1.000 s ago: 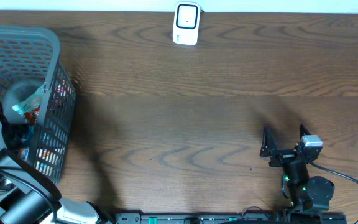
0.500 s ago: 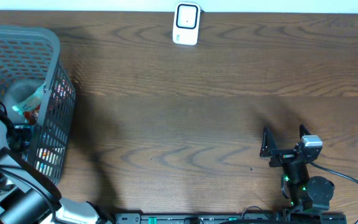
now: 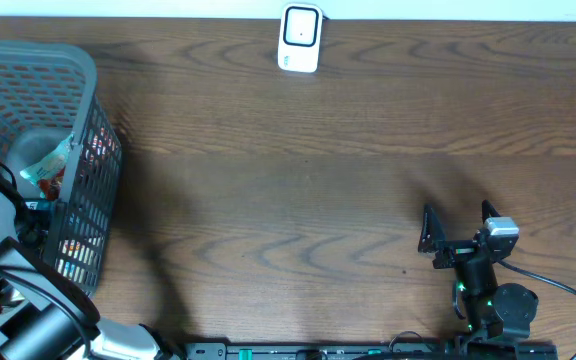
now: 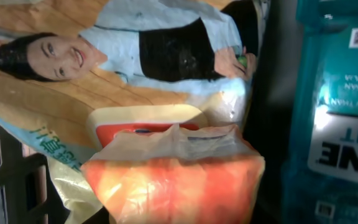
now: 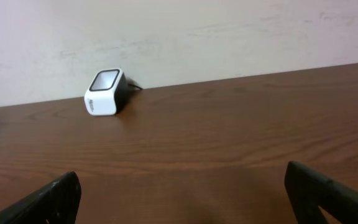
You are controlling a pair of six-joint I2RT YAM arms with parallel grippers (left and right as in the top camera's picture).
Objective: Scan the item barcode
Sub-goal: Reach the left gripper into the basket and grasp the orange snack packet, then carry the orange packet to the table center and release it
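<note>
Overhead camera looked straight down on the worktop (image 3: pixel 298 200), wide view: basket (image 3: pixel 88 80) at left edge, scanner (image 3: pixel 300 38) top centre. Left wrist camera sat very close on packets (image 4: pixel 173 174), which filled the frame. Right wrist camera sat low, facing across the worktop to the wall (image 5: pixel 179 31), own fingers (image 5: pixel 45 202) in lower corners. Scanner showed in both overhead and right wrist views.

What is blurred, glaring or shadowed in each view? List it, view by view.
Overhead: sharp, evenly lit; a soft shadow falls on the table right of the basket. Left wrist: too close, the orange packet is soft, and glare whitens the teal pack. Right wrist: the scanner is crisp; the right claw tips are dark blurs at the bottom corners.
</note>
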